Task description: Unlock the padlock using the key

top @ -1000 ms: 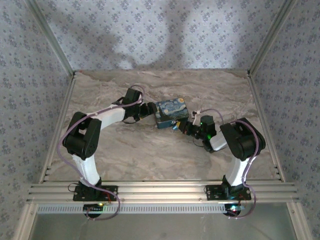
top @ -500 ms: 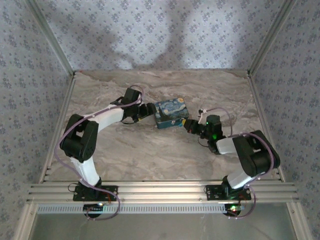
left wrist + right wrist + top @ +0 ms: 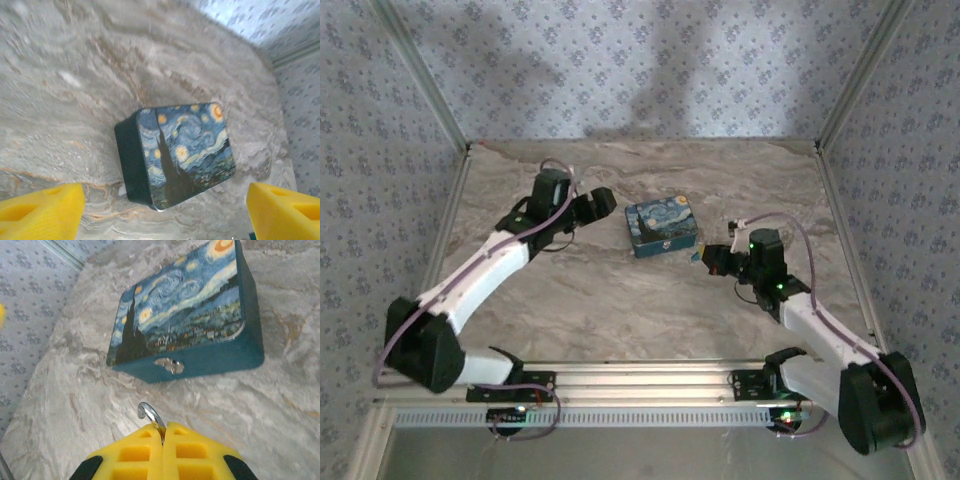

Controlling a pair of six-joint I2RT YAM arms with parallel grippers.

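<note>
Hiding between the pressed-together fingers (image 3: 130,455) of the right tool (image 3: 163,434): everything below a bent silver loop (image 3: 149,414), leaving lock or key impossible to tell. Running off the bottom edge: both fingers (image 3: 40,210) of the left tool (image 3: 600,202). Sitting just off the right tool's tip from above: a teal speck (image 3: 695,257), too small for naming. Blurring across the far counter (image 3: 75,50).

The top camera looks down from the near edge; both wrist cameras face the painted box (image 3: 661,227) up close.
</note>
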